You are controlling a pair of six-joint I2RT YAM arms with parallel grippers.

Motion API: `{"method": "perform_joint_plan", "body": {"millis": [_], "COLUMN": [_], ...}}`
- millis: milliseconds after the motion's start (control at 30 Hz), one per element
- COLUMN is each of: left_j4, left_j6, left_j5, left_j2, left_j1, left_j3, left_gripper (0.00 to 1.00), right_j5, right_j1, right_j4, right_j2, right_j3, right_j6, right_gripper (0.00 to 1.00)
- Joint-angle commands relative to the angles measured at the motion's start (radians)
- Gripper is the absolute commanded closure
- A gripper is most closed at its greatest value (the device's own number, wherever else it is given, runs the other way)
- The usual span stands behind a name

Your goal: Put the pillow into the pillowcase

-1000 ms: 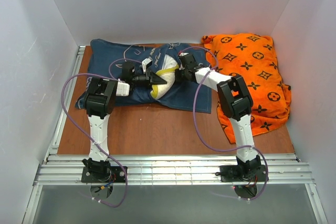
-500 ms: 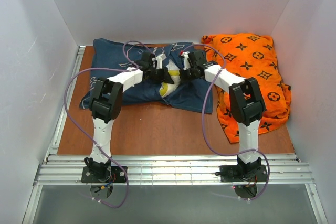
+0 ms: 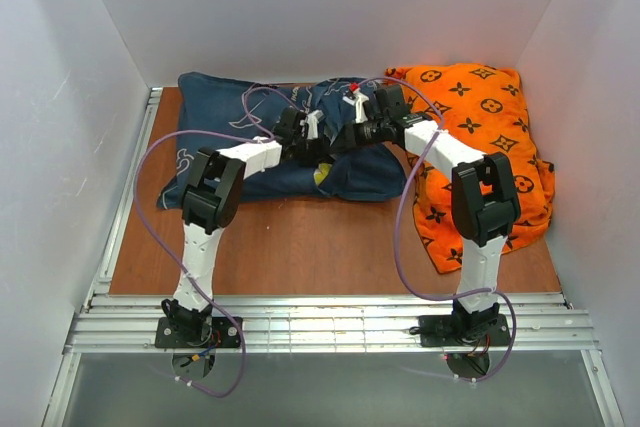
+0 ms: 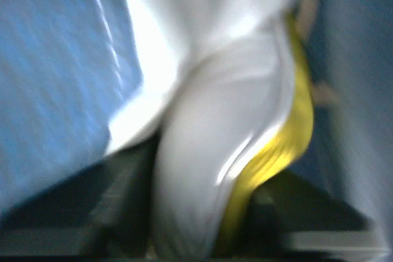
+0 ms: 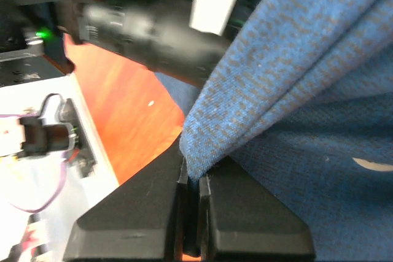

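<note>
The pillow (image 4: 209, 151) slid deeper into the pillowcase (image 3: 220, 117); right claw (image 5: 190, 173) pinches it, left claw (image 3: 315, 147) unclear.

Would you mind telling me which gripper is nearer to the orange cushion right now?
Right. The right gripper pinches the pillowcase just left of the orange cushion; the left gripper sits farther left, over the pillowcase's middle.

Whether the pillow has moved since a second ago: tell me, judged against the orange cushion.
Yes. The pillow has sunk into the pillowcase, toward the orange cushion; only a small white-and-yellow patch still shows.
</note>
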Motion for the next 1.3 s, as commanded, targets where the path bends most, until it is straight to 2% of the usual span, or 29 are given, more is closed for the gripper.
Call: {"method": "perform_joint_plan", "body": {"millis": [0,100,167,267,400,533,567,700,767,900,1067,1200,1233,1267], "left_j4": [0.110,0.095,0.054,-0.030,-0.034,-0.006,0.000,0.032,0.090,0.117,0.115,0.117,0.133,0.138], "left_j6": [0.011,0.100,0.164,0.208,0.241,0.289,0.294,0.288,0.237,0.151,0.048,0.070,0.074,0.076], "left_j5": [0.041,0.083,0.121,0.158,0.213,0.212,0.200,0.196,0.210,0.203,0.186,0.177,0.174,0.187], "left_j2": [-0.159,-0.322,-0.382,-0.440,-0.515,-0.554,-0.537,-0.441,-0.393,-0.209,-0.069,-0.143,-0.228,-0.268], "left_j1": [0.045,0.088,0.105,0.105,0.107,0.107,0.104,0.064,0.047,-0.019,-0.028,0.004,0.016,0.051], "left_j3": [-0.210,-0.266,-0.295,-0.306,-0.387,-0.445,-0.445,-0.361,-0.335,-0.254,-0.252,-0.321,-0.367,-0.388], "left_gripper": [0.61,0.45,0.44,0.47,0.48,0.66,0.71,0.74,0.76,0.88,0.92,0.70,0.62,0.60], "right_j5": [-0.181,-0.159,-0.144,-0.136,-0.144,-0.153,-0.162,-0.191,-0.216,-0.292,-0.339,-0.317,-0.276,-0.251], "right_j1": [-0.030,-0.063,-0.070,-0.072,-0.070,-0.072,-0.072,-0.072,-0.070,-0.069,-0.051,-0.051,-0.051,-0.051], "right_j4": [0.034,0.020,-0.011,-0.037,-0.049,-0.052,-0.054,-0.061,-0.066,-0.068,-0.026,0.004,0.004,0.006], "right_j2": [-0.038,-0.043,-0.043,-0.044,-0.055,-0.066,-0.069,-0.075,-0.076,-0.073,-0.072,-0.061,-0.056,-0.055], "right_j3": [-0.042,-0.056,-0.052,-0.049,-0.066,-0.081,-0.089,-0.108,-0.115,-0.106,-0.069,-0.085,-0.105,-0.115], "right_j6": [0.068,0.053,0.016,-0.019,-0.024,-0.022,-0.024,-0.019,-0.019,0.007,0.079,0.136,0.136,0.120], "right_gripper": [0.99,0.99,0.99,0.99,0.99,0.99,0.99,0.99,0.99,0.99,0.99,0.99,0.99,0.99]}}
